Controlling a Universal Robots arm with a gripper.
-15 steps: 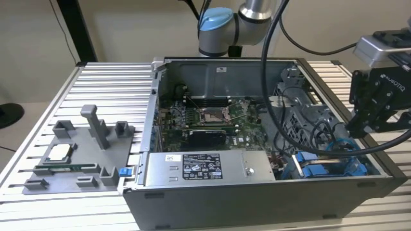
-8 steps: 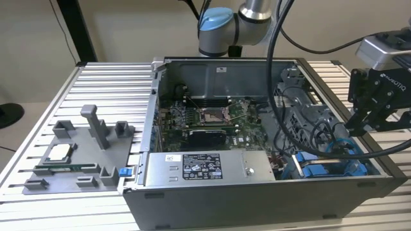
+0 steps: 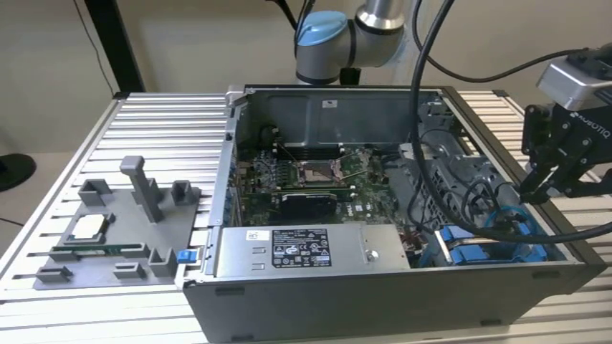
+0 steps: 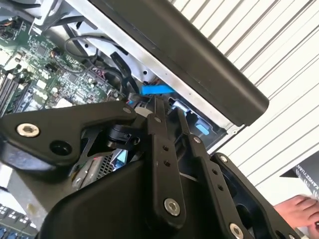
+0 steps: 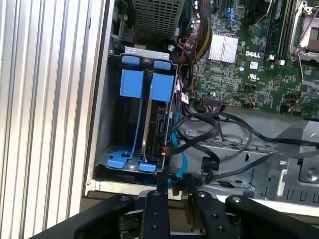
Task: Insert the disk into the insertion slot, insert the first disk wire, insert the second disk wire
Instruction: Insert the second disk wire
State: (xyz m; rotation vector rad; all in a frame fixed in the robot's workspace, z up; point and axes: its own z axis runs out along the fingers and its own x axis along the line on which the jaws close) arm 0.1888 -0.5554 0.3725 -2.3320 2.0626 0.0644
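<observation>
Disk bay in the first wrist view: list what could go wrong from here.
1. The blue wire runs along the edge of the disk, right by the gripper. A slightly off approach might kink or tug it.
2. Loose black cables lie beside the disk, and the gripper could snag them.
3. The gripper hangs close to the case wall, so a sideways move may knock it.
</observation>
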